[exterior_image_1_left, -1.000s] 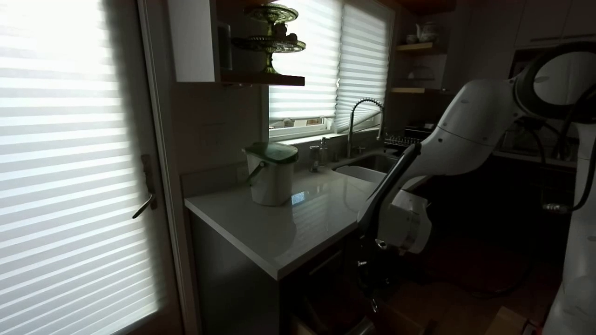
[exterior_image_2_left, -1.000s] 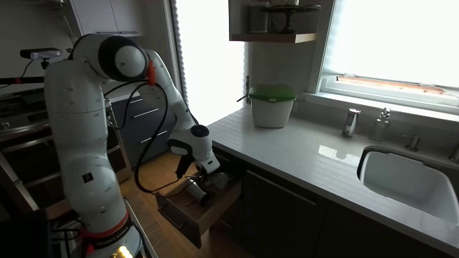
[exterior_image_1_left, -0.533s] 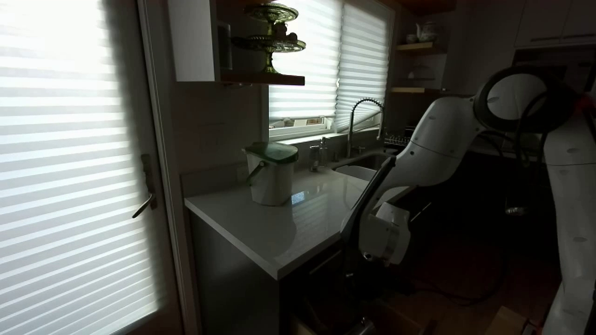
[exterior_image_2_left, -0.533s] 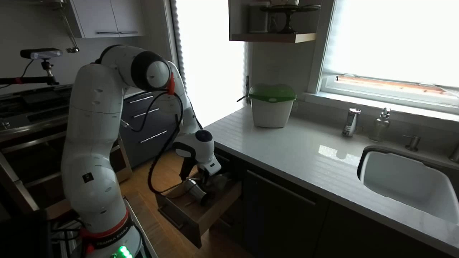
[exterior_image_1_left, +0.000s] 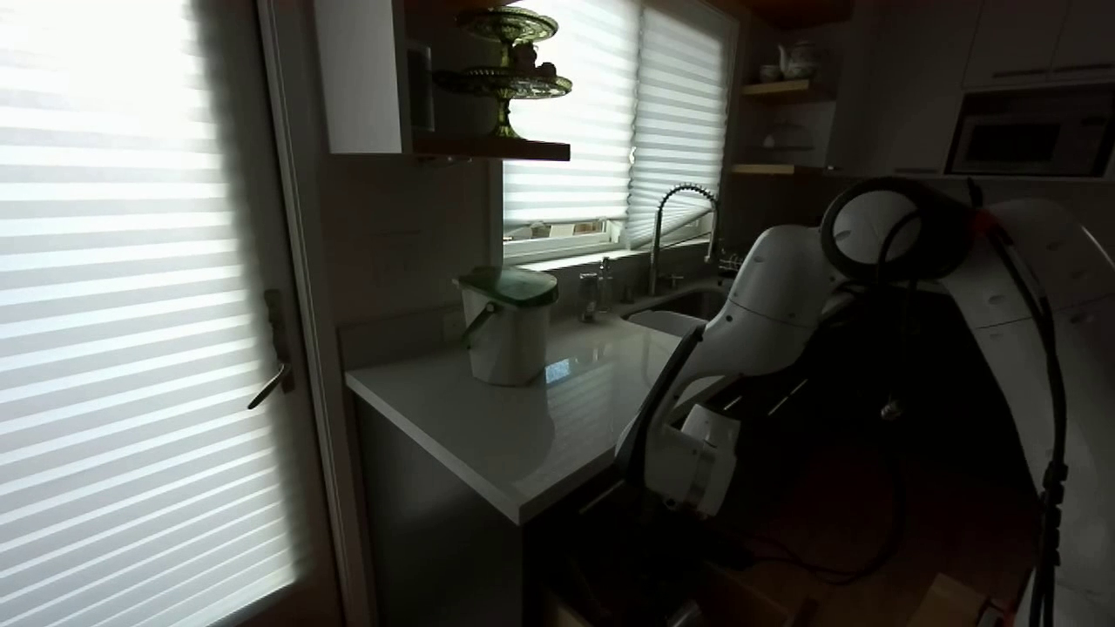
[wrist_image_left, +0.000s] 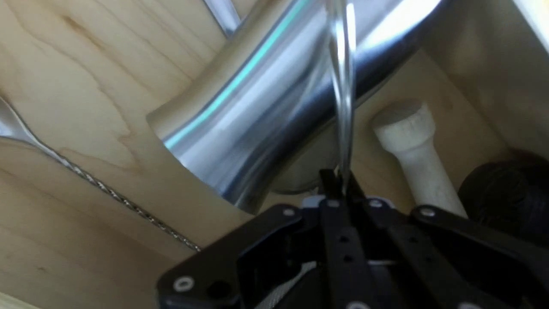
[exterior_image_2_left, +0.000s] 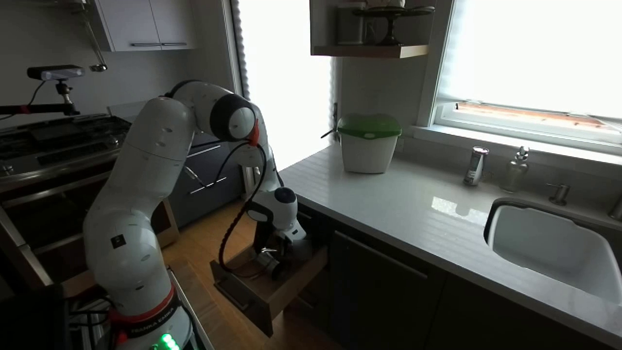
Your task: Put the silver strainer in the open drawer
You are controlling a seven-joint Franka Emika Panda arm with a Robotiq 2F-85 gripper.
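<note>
The silver strainer's thin metal handle (wrist_image_left: 343, 81) shows in the wrist view, standing up between my fingertips. My gripper (wrist_image_left: 341, 182) is shut on that handle. A bit of silvery mesh (wrist_image_left: 281, 294), seemingly the strainer's bowl, shows behind the finger links. In an exterior view the strainer's grey bowl (exterior_image_2_left: 301, 249) hangs beside my gripper (exterior_image_2_left: 281, 255), low inside the open wooden drawer (exterior_image_2_left: 296, 288). In an exterior view the drawer (exterior_image_1_left: 753, 601) is mostly dark and my gripper is lost in shadow. Whether the strainer touches the drawer floor cannot be told.
In the drawer lie a shiny metal cup (wrist_image_left: 257, 107), a wooden muddler (wrist_image_left: 418, 163), a twisted-handle spoon (wrist_image_left: 107, 189) and a dark round object (wrist_image_left: 508, 197). The counter edge (exterior_image_2_left: 359, 218) is above and beside the drawer. A white bin with green lid (exterior_image_2_left: 368, 146) stands on the counter.
The arm has leaned forward and down. My gripper has sunk lower into the drawer with the strainer and shifted slightly towards the counter. The base light turned from yellow to green.
</note>
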